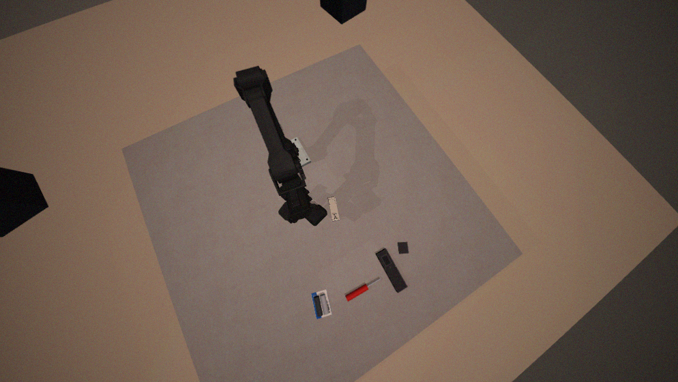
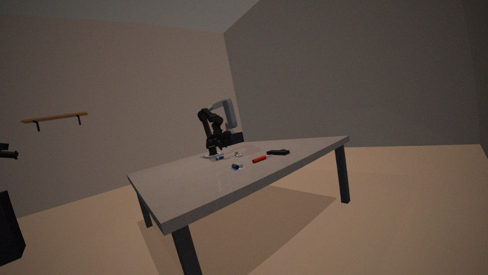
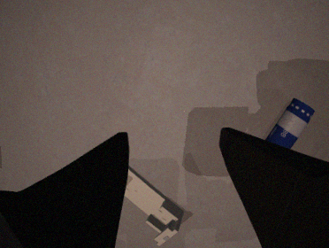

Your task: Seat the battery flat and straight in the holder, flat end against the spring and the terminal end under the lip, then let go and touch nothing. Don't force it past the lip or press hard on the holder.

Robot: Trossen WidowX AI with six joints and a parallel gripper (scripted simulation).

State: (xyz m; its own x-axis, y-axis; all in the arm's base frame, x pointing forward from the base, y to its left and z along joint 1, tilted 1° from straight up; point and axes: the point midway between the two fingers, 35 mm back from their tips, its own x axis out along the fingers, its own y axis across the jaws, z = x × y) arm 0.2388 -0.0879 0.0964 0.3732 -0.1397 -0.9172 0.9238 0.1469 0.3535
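The battery (image 2: 222,157) (image 3: 293,123), blue with a pale band, lies on the table near the arm's base. In the wrist view it is at the right, its lower end hidden behind the right finger; in the top view the arm hides it. The cream holder (image 1: 333,206) (image 2: 238,154) (image 3: 142,190) sits on the table; the left finger hides part of it in the wrist view. It looks empty where visible. My gripper (image 3: 175,138) is partly open and empty, pointing down above the table. The battery lies outside the gap between its fingertips.
A red screwdriver (image 1: 357,292) (image 2: 259,159), a dark remote (image 1: 391,273) (image 2: 277,152) and a small dark square (image 1: 402,247) lie beyond the holder. A blue-and-white card (image 1: 314,296) bears a dark and a grey cylinder. The arm's pale base plate (image 1: 302,154) is close by.
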